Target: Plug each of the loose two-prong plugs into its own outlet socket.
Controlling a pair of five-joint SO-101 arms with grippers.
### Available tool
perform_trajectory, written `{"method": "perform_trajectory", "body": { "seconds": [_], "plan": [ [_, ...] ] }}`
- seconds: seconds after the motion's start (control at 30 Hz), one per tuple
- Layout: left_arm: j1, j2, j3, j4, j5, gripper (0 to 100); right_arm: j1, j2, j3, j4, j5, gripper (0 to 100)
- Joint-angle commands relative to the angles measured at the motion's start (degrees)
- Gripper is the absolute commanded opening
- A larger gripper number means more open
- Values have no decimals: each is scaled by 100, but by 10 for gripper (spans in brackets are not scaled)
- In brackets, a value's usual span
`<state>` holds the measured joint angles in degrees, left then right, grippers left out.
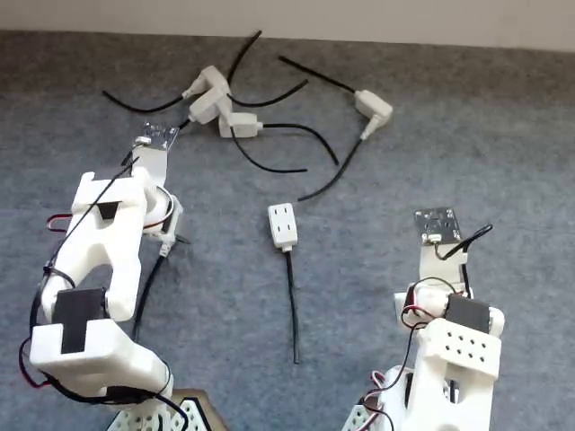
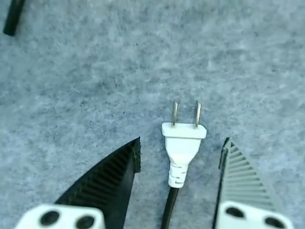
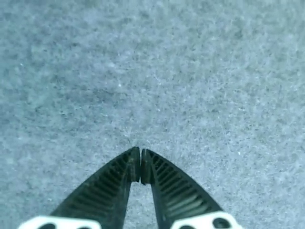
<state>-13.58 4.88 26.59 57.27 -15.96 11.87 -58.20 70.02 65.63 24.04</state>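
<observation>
A white two-prong plug [image 2: 182,143] on a black cord lies flat on the grey carpet, prongs pointing away from the wrist. My left gripper [image 2: 182,141] is open, one finger on each side of the plug and neither touching it. In the high view this plug [image 1: 165,245] peeks out beneath the left arm. The white outlet block [image 1: 282,224] lies mid-table with its black cord trailing toward the front. Several other white plugs [image 1: 214,101] lie tangled at the back left, and one more [image 1: 373,106] at the back right. My right gripper [image 3: 141,151] is shut on nothing, over bare carpet.
Black cords [image 1: 296,135] loop across the back of the carpet between the plug cluster and the outlet block. The outlet's own cord [image 1: 292,305] runs between the two arms. Open carpet [image 1: 503,180] lies to the right.
</observation>
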Motion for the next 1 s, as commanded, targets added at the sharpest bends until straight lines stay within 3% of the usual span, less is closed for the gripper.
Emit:
{"method": "perform_trajectory", "body": {
  "seconds": [0.0, 0.23, 0.43, 0.53, 0.8, 0.97],
  "plan": [
    [48, -22, 4, -88, 35, 274, -22, -84, -31, -101, -62, 19],
    [145, -22, -13, -88, 35, 252, -22, -84, -31, -101, -62, 19],
    [171, 444, -242, -396, 26, 69, -4, -84, -31, -101, -62, 19],
    [171, 954, -936, 141, 26, 18, -4, -84, -31, -101, -62, 19],
    [180, 2325, -2730, 1635, -44, 13, 4, -84, -31, -101, -62, 19],
    [198, 2466, -3187, 2409, -870, 6, -4, -84, -31, -101, -62, 19]
  ]
}}
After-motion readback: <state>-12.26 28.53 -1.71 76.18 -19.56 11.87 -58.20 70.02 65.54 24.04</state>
